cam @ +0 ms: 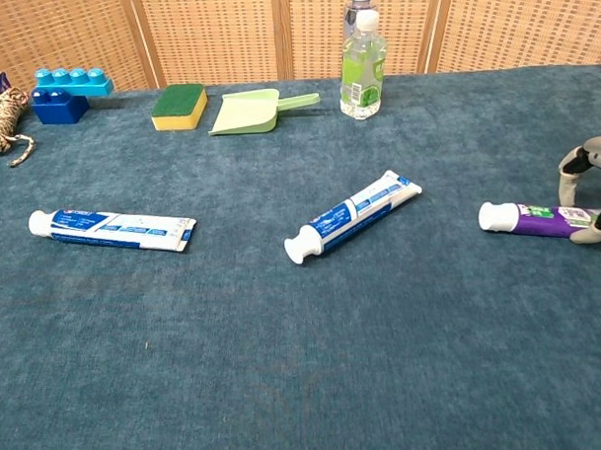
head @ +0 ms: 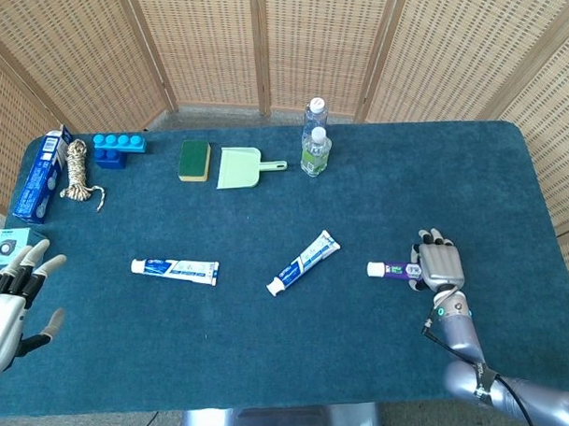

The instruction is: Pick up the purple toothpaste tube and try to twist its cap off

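Table (head: 377, 172) covered in matt, napped teal cloth, purple toothpaste tube (cam: 542, 219) seen as glossy plastic (white cap smooth), right hand (head: 439, 264) cased in grey metal-look shell, dustpan (head: 239, 167) of smooth plastic, rope (head: 75, 170) of rough fibre, screens (head: 204, 48) woven of cane.

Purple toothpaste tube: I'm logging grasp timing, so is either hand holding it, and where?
The right hand closes around the purple toothpaste tube at its tail end, still on the table. The left hand holds nothing.

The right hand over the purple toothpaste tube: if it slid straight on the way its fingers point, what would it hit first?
The right hand points toward the table's far edge; beyond the purple toothpaste tube beneath it lies bare blue cloth, so the way looks free, though depth is uncertain.
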{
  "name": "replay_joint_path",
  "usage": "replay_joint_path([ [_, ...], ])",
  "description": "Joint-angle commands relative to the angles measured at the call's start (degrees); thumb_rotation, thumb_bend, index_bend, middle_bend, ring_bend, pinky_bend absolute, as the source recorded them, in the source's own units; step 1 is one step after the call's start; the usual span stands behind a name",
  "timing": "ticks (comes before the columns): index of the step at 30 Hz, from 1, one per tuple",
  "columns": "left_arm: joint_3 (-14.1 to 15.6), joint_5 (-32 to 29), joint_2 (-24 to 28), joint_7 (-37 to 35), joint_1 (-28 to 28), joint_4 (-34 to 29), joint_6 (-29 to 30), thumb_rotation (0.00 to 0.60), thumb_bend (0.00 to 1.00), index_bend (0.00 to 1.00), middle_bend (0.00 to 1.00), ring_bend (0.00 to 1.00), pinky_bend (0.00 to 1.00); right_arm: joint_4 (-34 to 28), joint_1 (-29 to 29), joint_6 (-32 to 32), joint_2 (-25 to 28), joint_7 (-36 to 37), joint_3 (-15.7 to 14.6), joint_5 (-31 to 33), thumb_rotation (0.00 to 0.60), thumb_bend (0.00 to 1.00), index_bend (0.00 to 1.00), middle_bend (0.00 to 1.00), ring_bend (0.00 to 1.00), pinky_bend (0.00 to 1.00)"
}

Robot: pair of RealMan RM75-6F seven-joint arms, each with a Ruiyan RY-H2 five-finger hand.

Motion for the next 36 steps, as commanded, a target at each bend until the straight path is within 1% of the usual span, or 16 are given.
replay_joint_path([
  [1,0.02,0.08,0.02,-0.11,0.07,0.04,0.12,0.6,0.36,0.14,0.0,0.0,0.15,-0.7,0.34,0.0,0.05,0.36,0.48,0.26,0.6,0.28,0.54,0.22,0.1,0.21],
  [4,0.02,0.2,0.04,-0.22,0.21,0.08,0.42,0.6,0.36,0.14,0.0,0.0,0.15,-1.36,0.62,-0.23,0.2,1.64,1.18,0.16,0.6,0.34,0.64,0.33,0.22,0.24],
  [6,0.15,0.34,0.16,-0.3,0.43,0.11,0.67,0.6,0.36,0.14,0.0,0.0,0.15,-1.43,0.78,-0.53,0.23,2.73,1.49,-0.23,0.6,0.37,0.7,0.41,0.3,0.28],
  [8,0.23,0.38,0.33,-0.47,0.7,0.07,1.04,0.6,0.36,0.14,0.0,0.0,0.15,-1.48,0.86,-0.88,0.32,4.01,1.7,-1.03,0.6,0.42,0.76,0.49,0.39,0.36],
  [9,0.25,0.4,0.4,-0.59,0.82,0.05,1.23,0.6,0.36,0.14,0.0,0.0,0.15,-1.43,0.88,-1.07,0.4,4.56,1.73,-1.47,0.6,0.43,0.79,0.52,0.42,0.39],
  [10,0.28,0.44,0.46,-0.7,0.94,0.04,1.4,0.6,0.36,0.14,0.0,0.0,0.15,-1.41,0.88,-1.41,0.5,5.31,1.85,-1.81,0.6,0.45,0.82,0.56,0.48,0.44],
  [13,0.39,0.65,0.62,-1.01,1.19,0.04,1.75,0.6,0.36,0.14,0.0,0.0,0.15,-1.55,0.74,-2.99,1.11,8.26,2.37,-2.68,0.6,0.49,0.88,0.63,0.57,0.55],
  [15,0.58,0.82,0.86,-1.12,1.36,-0.07,1.78,0.6,0.36,0.14,0.0,0.0,0.15,-2.13,0.22,-5.73,2.54,13.1,3.12,-4.06,0.6,0.52,0.92,0.66,0.62,0.62],
  [18,0.64,0.78,1.06,-1.25,1.39,-0.29,1.69,0.6,0.36,0.14,0.02,0.0,0.16,-2.64,-0.61,-8.55,4.38,18.51,3.47,-6.48,0.6,0.52,0.93,0.68,0.66,0.68],
  [21,0.58,0.78,1.18,-1.29,1.18,-0.59,1.32,0.6,0.36,0.14,0.04,0.0,0.18,-3.68,-1.97,-12.18,6.72,25.86,3.91,-9.14,0.6,0.53,0.94,0.7,0.68,0.71],
  [25,0.31,0.67,1.26,-1.24,0.56,-1.29,0.51,0.6,0.36,0.14,0.08,0.05,0.21,-4.47,-3.69,-16.94,10.06,35.17,3.96,-13.75,0.6,0.53,0.94,0.71,0.7,0.73],
  [27,0.03,0.29,1.41,-1.62,-0.05,-1.58,-0.33,0.6,0.36,0.15,0.09,0.07,0.23,-5.59,-4.63,-20.52,12.22,41.32,4.35,-16.1,0.6,0.53,0.94,0.71,0.7,0.73],
  [29,-0.16,-0.08,1.52,-1.74,-0.41,-1.8,-0.84,0.6,0.36,0.16,0.1,0.08,0.24,-5.98,-5.13,-22.76,13.57,45.22,4.6,-18.19,0.6,0.54,0.94,0.72,0.71,0.73],
  [36,-1.12,-1.2,1.38,-0.78,-2.57,-3.1,-3.56,0.6,0.36,0.17,0.12,0.13,0.26,-7.62,-6.91,-32.64,19.1,63.56,6.91,-25.62,0.6,0.56,0.94,0.74,0.74,0.74],
])
